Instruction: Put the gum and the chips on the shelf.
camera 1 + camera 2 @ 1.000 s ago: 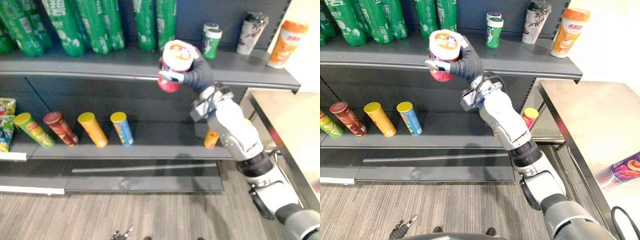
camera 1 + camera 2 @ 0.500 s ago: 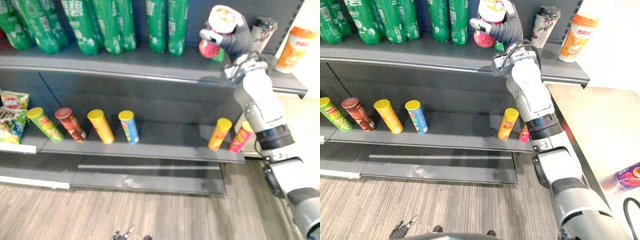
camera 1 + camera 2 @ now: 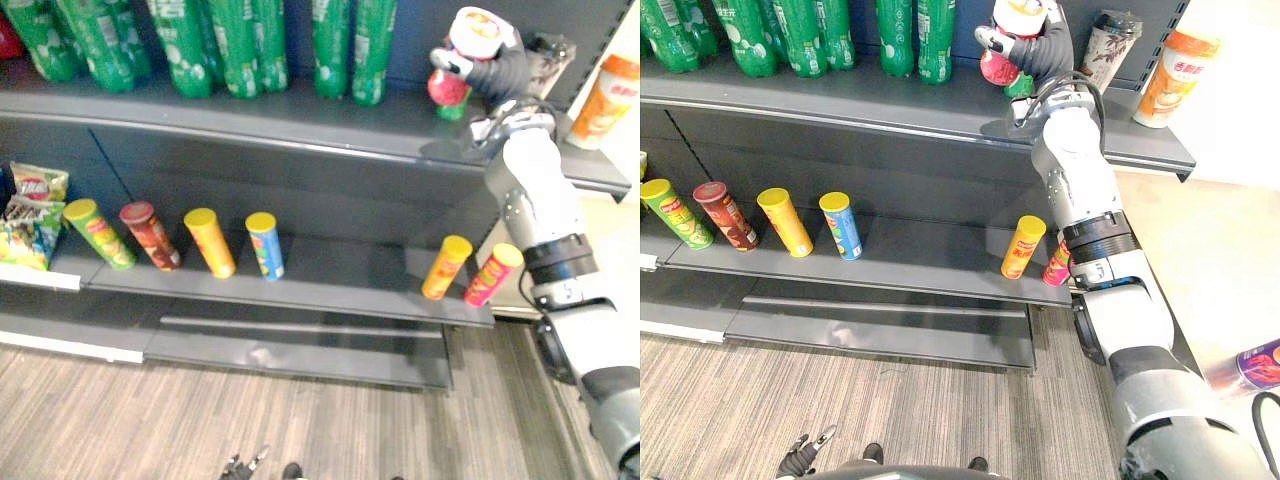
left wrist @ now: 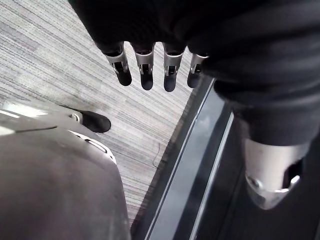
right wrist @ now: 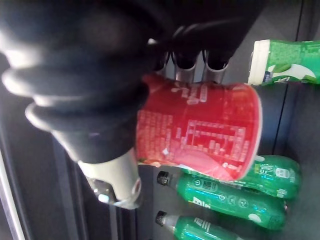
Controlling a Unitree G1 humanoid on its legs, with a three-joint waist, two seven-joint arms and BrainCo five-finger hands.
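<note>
My right hand (image 3: 503, 66) is shut on a red chips cup (image 3: 447, 86) with a white lid, held tilted just above the right part of the top shelf (image 3: 300, 112). In the right wrist view the fingers and thumb curl round the red cup (image 5: 200, 125). A green gum bottle with a white cap (image 5: 290, 62) stands on the shelf right beside the cup, mostly hidden behind it (image 3: 1021, 88) in the eye views. My left hand (image 4: 146, 67) hangs over the floor with straight fingers, holding nothing.
Several green bottles (image 3: 240, 45) fill the top shelf's left and middle. A dark-lidded cup (image 3: 548, 55) and an orange cup (image 3: 605, 90) stand at its right end. Several chip tubes (image 3: 210, 242) lean on the lower shelf, snack bags (image 3: 30, 215) at its left.
My right hand has carried the red cup up and to the right, from in front of the shelf edge to over the top shelf beside the gum bottle. The camera has shifted too.
</note>
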